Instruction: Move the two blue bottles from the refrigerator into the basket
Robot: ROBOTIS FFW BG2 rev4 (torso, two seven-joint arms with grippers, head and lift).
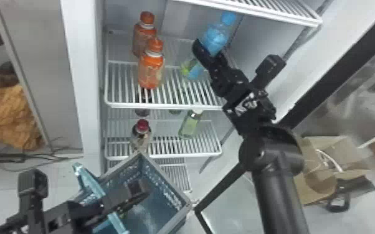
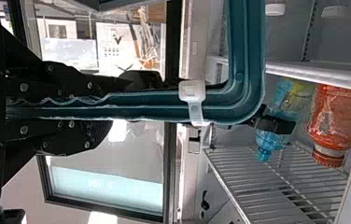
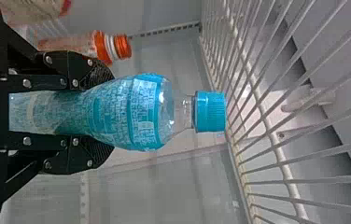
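Note:
In the head view my right gripper (image 1: 208, 57) is inside the refrigerator, shut around a blue bottle (image 1: 216, 35) tilted over the upper rack. The right wrist view has the blue bottle (image 3: 136, 112) between the pads of my right gripper (image 3: 94, 112), its blue cap pointing away from the palm. My left gripper (image 1: 134, 194) is over the basket (image 1: 165, 183), below and in front of the refrigerator. In the left wrist view my left gripper (image 2: 103, 106) is shut on the basket's teal handle (image 2: 243, 60). A small green patch shows inside the basket, partly covered by the left arm.
Two orange bottles (image 1: 151, 70) stand on the upper rack (image 1: 165, 105), left of the blue one. On the rack below are a green bottle (image 1: 190, 124) and a red-capped bottle (image 1: 142, 133). Another rack (image 1: 246, 6) hangs above. A cardboard box (image 1: 317, 174) lies at right.

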